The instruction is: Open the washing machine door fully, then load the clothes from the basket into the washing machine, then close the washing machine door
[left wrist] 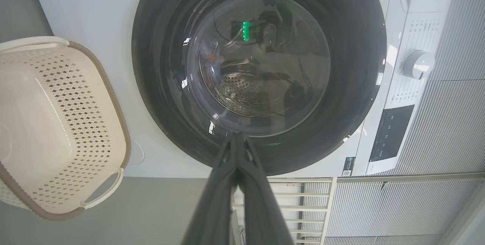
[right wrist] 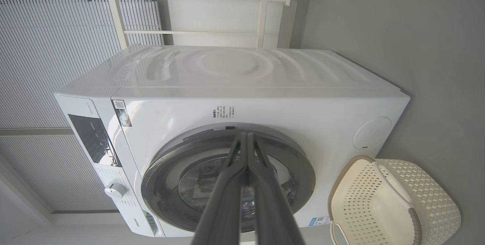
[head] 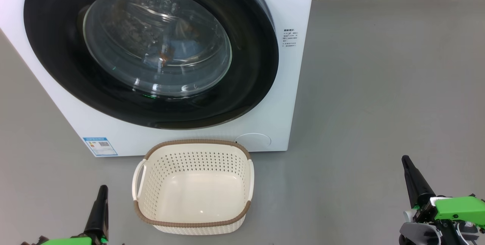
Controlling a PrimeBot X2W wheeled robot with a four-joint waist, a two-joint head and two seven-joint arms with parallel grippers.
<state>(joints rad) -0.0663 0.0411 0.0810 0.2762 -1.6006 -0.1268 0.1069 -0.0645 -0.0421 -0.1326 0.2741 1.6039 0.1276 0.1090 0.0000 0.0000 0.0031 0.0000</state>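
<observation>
The washing machine [head: 189, 138] stands white and box-shaped with its washing machine door [head: 57, 47] shut flat against the front. Through the glass bowl I see bluish and orange patches of the clothes [head: 166, 53] inside the drum. The basket [head: 197, 224] sits on the floor just in front of the machine, with nothing in it. My left gripper [head: 102, 188] is shut, low at the basket's left. My right gripper [head: 405, 158] is shut, well off to the right. In the left wrist view the shut left gripper [left wrist: 237, 135] points at the door [left wrist: 159, 66]. The right gripper [right wrist: 247, 135] points at the door's upper rim [right wrist: 299, 169].
Bare grey floor [head: 379, 85] stretches to the right of the machine. A control panel with a white dial [left wrist: 418, 64] runs along the machine's top front. A blue label [head: 100, 146] marks its lower left corner. Ribbed wall panels and a white frame [right wrist: 204, 10] stand behind.
</observation>
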